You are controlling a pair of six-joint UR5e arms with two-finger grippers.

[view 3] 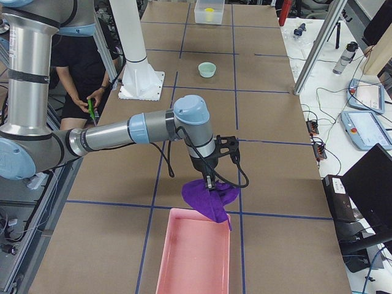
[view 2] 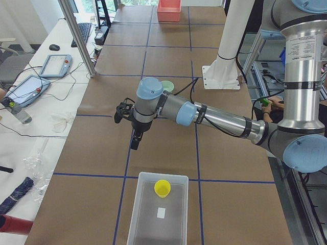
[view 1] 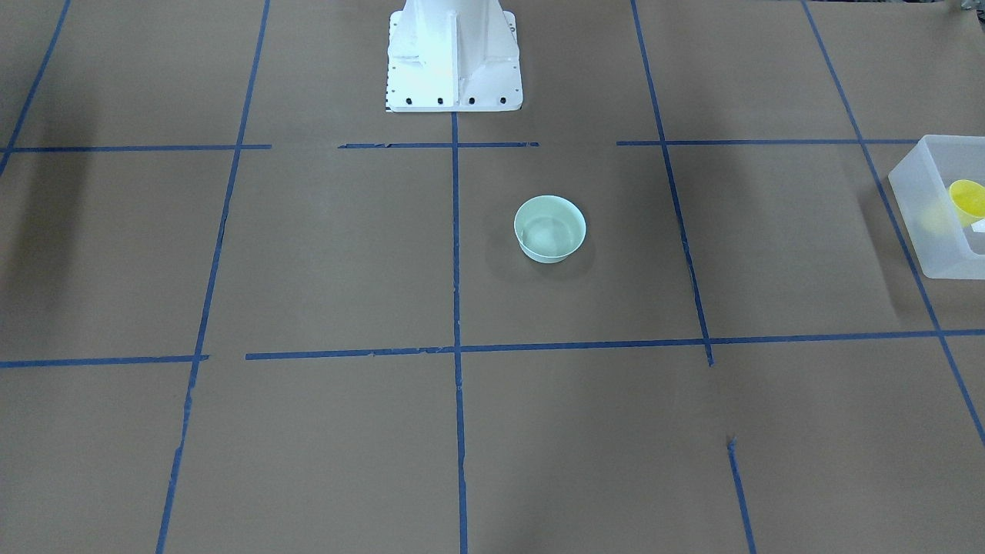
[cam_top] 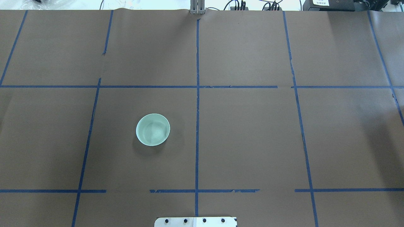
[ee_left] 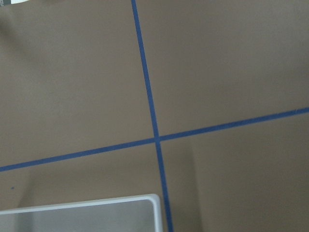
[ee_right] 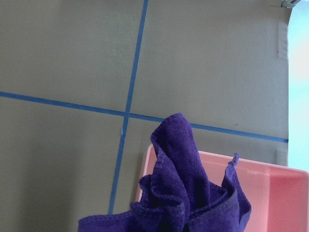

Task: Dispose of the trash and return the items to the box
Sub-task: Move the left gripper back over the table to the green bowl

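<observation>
The yellow cup (view 1: 966, 198) lies inside the frosted white box (view 1: 923, 223) at the table's end on my left side; it also shows in the exterior left view (view 2: 162, 188). My left gripper (view 2: 135, 143) hangs above the table a little short of the box (view 2: 134, 214); I cannot tell whether it is open or shut. My right gripper (view 3: 209, 182) is over the near edge of a pink tray (view 3: 193, 257), and a purple cloth (view 3: 211, 199) hangs from it. Its fingers are closed on the cloth. The cloth (ee_right: 183, 193) fills the bottom of the right wrist view.
A pale green bowl (cam_top: 152, 129) stands empty right of the table's middle in the front view (view 1: 549, 228). The white robot base (view 1: 454, 58) stands at the table's edge. Blue tape lines grid the brown table. A person sits behind the robot.
</observation>
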